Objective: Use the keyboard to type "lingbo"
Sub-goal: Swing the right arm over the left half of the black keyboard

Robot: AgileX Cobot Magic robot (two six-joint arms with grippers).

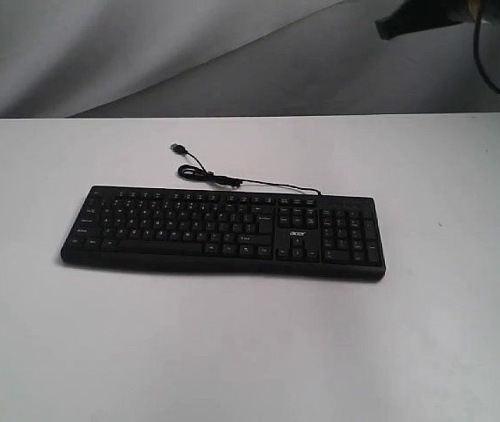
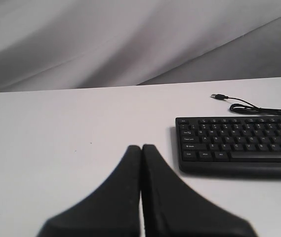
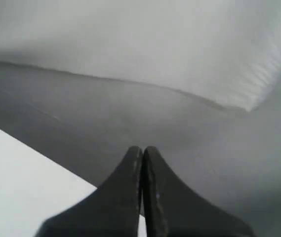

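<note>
The long black keyboard point(image 1: 223, 232) lies flat on the white table point(image 1: 232, 352), its number pad to the right and its thin USB cable point(image 1: 232, 181) curling off behind it. The left wrist view catches the keyboard's point(image 2: 239, 143) left end and the cable's plug point(image 2: 218, 96). My left gripper point(image 2: 141, 147) is shut with nothing in it, above bare table off the keyboard's left end. My right gripper point(image 3: 142, 148) is also shut and empty, pointing past the table's edge at grey cloth. In the exterior view a dark part of the right arm point(image 1: 425, 18) shows at the top right.
The white table point(image 2: 56, 138) stretches wide around the keyboard. Grey cloth point(image 1: 144, 53) hangs behind the table's far edge. A black cable point(image 1: 491, 75) dangles at the top right.
</note>
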